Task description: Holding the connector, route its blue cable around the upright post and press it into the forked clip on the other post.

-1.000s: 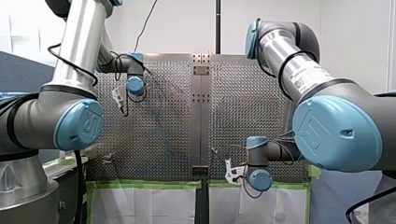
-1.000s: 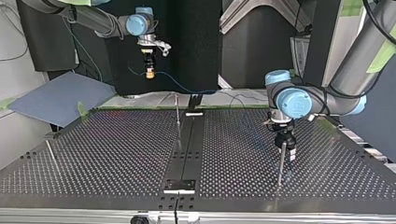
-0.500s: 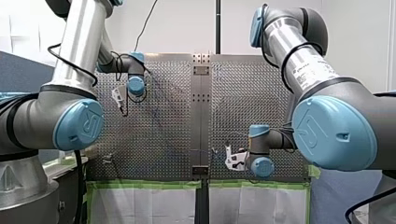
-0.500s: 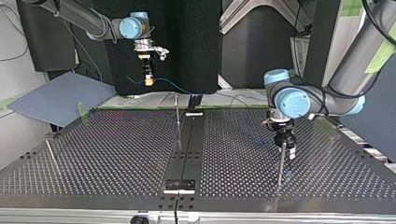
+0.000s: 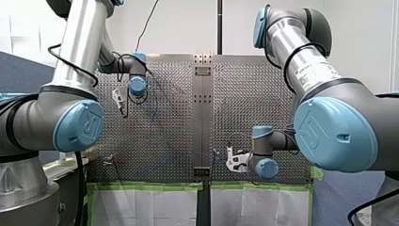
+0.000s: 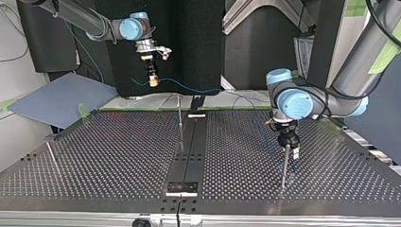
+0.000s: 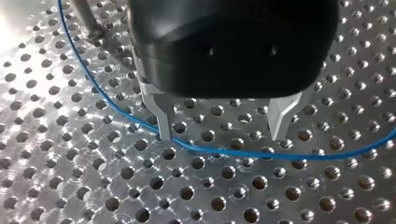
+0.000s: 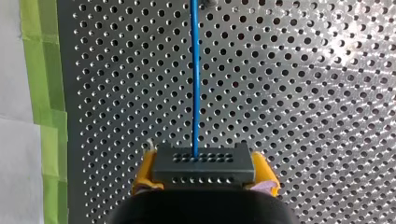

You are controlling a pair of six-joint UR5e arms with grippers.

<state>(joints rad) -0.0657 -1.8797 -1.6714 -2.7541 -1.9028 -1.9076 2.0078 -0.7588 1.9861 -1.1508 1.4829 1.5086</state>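
Note:
My right gripper (image 8: 205,183) is shut on a dark grey connector (image 8: 203,164), held between its yellow pads (image 8: 142,175). The blue cable (image 8: 194,79) runs straight ahead from it over the perforated plate. In the top view this gripper (image 6: 152,79) hangs high over the table's far edge, and the cable (image 6: 189,88) trails toward the view's right. My left gripper (image 7: 222,130) is open, its metal fingers (image 7: 163,119) low over the plate, and the cable (image 7: 233,153) crosses just past both tips. In the top view it (image 6: 288,147) stands beside a thin upright post (image 6: 284,165).
A second thin post (image 6: 179,118) rises near the dark centre strip (image 6: 189,156). A third post (image 6: 52,158) leans at the top view's left. Green tape (image 5: 146,186) edges the plate's near side in the front view. A grey board (image 6: 56,99) lies off the table.
My right gripper has moved with the connector farther in over the plate in the front view, and sits slightly lower in the top view. My left gripper has barely shifted.

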